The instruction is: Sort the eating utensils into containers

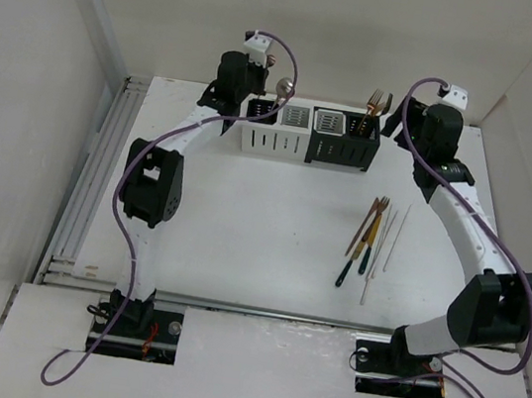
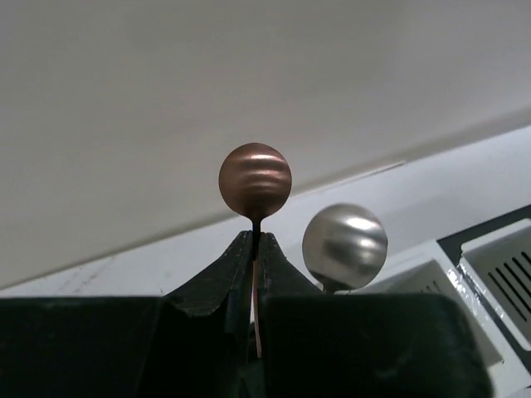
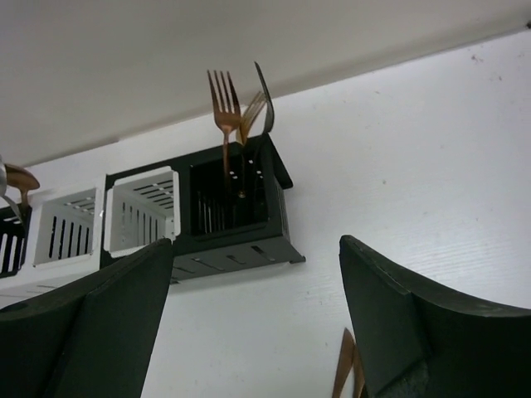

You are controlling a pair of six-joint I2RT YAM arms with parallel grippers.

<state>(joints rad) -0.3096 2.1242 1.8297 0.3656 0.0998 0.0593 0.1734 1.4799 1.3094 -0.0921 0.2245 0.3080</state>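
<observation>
Well, on the left our left gripper (image 2: 255,242) is clamped tight on the thin neck of a copper spoon (image 2: 255,181). It holds the spoon bowl up at the left end of the containers (image 1: 274,143), just beside a silver spoon (image 2: 344,246) standing there. In the right-hand black compartment stand copper forks (image 3: 226,99). Near it our right gripper (image 3: 255,245) gapes wide, holding nothing. Right of centre, the loose utensils (image 1: 372,237) lie on the bench (image 1: 240,235).

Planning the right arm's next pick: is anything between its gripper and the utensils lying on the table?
Nothing visible. The right gripper hangs open beside the black holder; the utensils lie exposed on the table, nearer the arm's base.
</observation>
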